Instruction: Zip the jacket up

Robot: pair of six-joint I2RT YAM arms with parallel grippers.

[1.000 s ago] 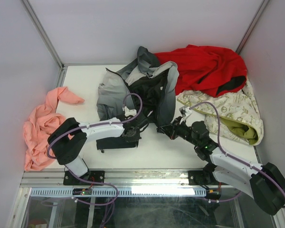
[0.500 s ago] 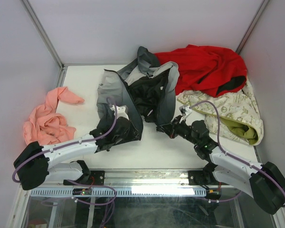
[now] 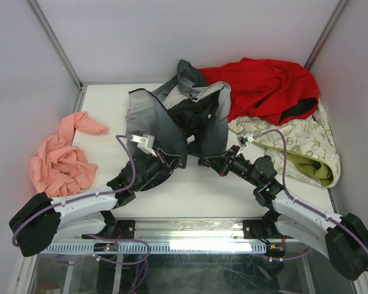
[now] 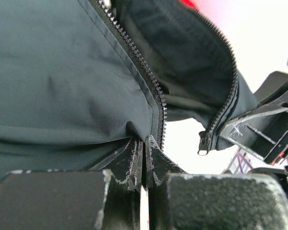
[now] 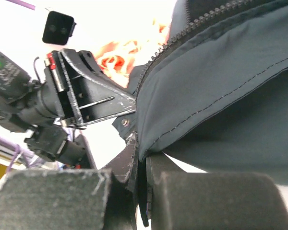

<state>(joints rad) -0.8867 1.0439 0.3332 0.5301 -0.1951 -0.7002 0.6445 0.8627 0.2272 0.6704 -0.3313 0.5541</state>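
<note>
The jacket (image 3: 150,116), charcoal and light grey, lies bunched in the middle of the table with its front open. My left gripper (image 3: 173,160) is shut on the bottom hem of one front edge (image 4: 145,143), right beside the zipper teeth (image 4: 137,60). My right gripper (image 3: 204,162) is shut on the bottom corner of the other front edge (image 5: 143,151). That edge carries the zipper slider (image 4: 202,143), which hangs well above the table. The two grippers face each other, a short gap apart, with the lining (image 4: 182,52) sagging between them.
A red garment (image 3: 264,86) and a cream patterned cloth (image 3: 297,147) lie at the back right, touching the jacket. A pink cloth (image 3: 58,159) is heaped at the left edge. Enclosure walls close in the left, back and right.
My left arm has risen and stretched out. Its gripper has shut on the jacket's left hem and lifted it. The right gripper rose slightly.
</note>
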